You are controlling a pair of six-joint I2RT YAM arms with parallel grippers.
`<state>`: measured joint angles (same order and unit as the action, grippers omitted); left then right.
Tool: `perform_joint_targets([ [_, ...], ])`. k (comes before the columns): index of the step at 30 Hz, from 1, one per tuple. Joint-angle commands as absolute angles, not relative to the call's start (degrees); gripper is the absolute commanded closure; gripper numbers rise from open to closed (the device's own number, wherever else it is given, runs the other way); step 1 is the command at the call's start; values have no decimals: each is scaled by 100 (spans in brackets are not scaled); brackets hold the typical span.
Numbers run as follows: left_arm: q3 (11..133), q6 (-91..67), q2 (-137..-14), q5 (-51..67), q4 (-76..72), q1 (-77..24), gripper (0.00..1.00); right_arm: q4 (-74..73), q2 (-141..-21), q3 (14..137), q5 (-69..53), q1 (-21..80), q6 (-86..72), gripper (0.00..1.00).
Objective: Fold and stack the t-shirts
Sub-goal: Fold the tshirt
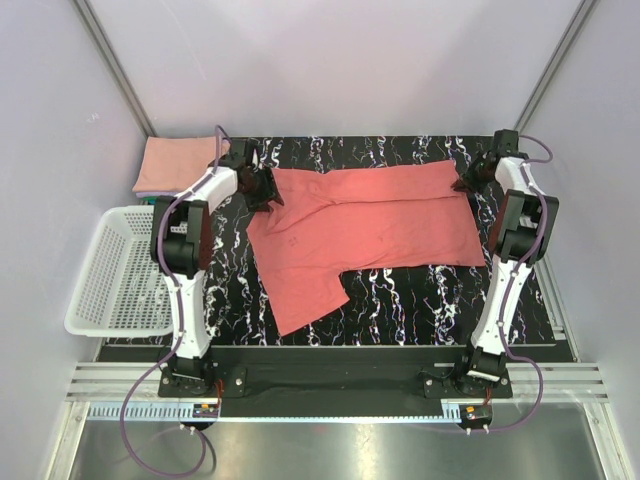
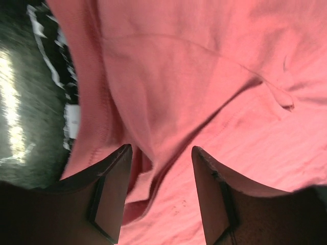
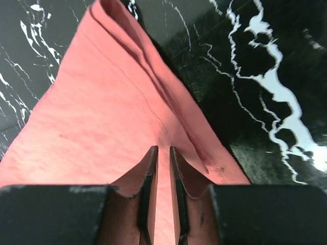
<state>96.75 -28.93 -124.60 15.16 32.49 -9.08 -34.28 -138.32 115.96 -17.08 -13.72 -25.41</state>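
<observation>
Top external: red shirt (image 1: 365, 225) lies spread across the black marbled table (image 1: 420, 300), partly folded, one sleeve trailing toward the near edge. Left gripper (image 1: 265, 190) sits at the shirt's far-left corner, on the cloth. Right gripper (image 1: 463, 180) sits at the far-right corner, at the shirt's edge. Folded pink shirt (image 1: 175, 163) rests at the far-left corner of the table, apart from the red one. White basket (image 1: 115, 275) stands on the table's left side, beside the left arm.

Left wrist: left gripper (image 2: 161, 149) has its jaws partly open. A raised fold of the shirt (image 2: 204, 76) runs into the gap between the fingers (image 2: 110, 199) but does not fill it. Table (image 2: 30, 102) shows at left, blurred.

Right wrist: right gripper (image 3: 163, 149) has its jaws nearly together, with only a thin slit between the fingers (image 3: 148, 178). Shirt (image 3: 102, 117) lies directly under them, its hemmed edge running to the fingertips, and pink shows through the slit. Cannot tell whether any cloth is pinched. Bare table (image 3: 265, 87) is to the right of the hem.
</observation>
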Motion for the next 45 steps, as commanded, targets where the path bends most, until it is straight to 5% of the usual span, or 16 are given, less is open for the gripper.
perform_joint_targets([
  [1, 9931, -2768, -12251, 1100, 2778, -730, 44, -3023, -13833, 11636, -1653, -1345, -2689, 78],
  [12, 11899, -3025, -13560, 484, 2285, -756, 53, -3358, -13984, 11611, -896, -1380, -2760, 85],
  [33, 12577, -2434, -14282, -993, 3682, -984, 53, -3577, -13606, 10952, 140, -1389, -3059, 90],
  [39, 12560, -2680, -14212, -530, 3587, -984, 52, -3595, -13535, 10916, 256, -1389, -3234, 90],
  [45, 12358, -2883, -13413, 535, 2989, -984, 45, -3190, -13535, 11363, -843, -1345, -3120, 78],
])
